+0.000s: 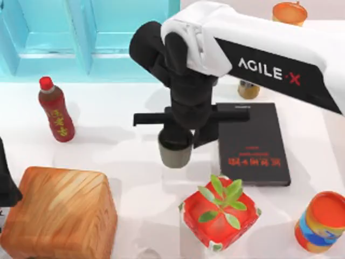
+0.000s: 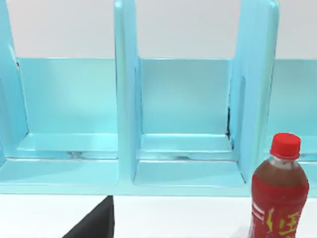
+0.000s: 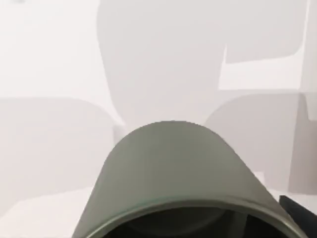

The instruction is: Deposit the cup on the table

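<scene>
Right gripper (image 1: 178, 137) clamped my cup (image 1: 175, 154) just left of the black book (image 1: 252, 144), over the table (image 1: 118, 156); judged step: lowering, next requiring base contact before finger release, left arm parked.

The cup (image 1: 175, 155) is plain dark grey-olive on the glossy white bench (image 1: 118, 156). The book (image 1: 252, 144) is black with what seems red lettering. The bottle (image 1: 56, 110) is dark red, red-capped, with yellow characters.
</scene>
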You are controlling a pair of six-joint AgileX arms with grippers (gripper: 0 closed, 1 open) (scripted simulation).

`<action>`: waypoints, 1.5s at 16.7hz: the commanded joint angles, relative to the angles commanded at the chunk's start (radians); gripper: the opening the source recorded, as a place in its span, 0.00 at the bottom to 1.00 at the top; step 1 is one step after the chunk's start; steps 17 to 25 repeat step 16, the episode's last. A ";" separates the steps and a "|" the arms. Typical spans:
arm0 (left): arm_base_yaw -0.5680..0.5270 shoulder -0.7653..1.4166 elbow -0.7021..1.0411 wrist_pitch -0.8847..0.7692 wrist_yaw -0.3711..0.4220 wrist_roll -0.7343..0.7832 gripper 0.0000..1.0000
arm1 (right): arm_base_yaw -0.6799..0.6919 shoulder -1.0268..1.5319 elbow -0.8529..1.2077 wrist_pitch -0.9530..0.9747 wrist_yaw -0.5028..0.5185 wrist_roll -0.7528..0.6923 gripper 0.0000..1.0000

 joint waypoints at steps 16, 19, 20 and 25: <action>0.000 0.000 0.000 0.000 0.000 0.000 1.00 | 0.000 0.000 0.000 0.000 0.000 0.000 1.00; 0.000 0.000 0.000 0.000 0.000 0.000 1.00 | 0.000 0.000 0.000 0.000 0.000 0.000 1.00; 0.000 0.000 0.000 0.000 0.000 0.000 1.00 | 0.000 0.000 0.000 0.000 0.000 0.000 1.00; 0.000 0.000 0.000 0.000 0.000 0.000 1.00 | 0.000 0.000 0.000 0.000 0.000 0.000 1.00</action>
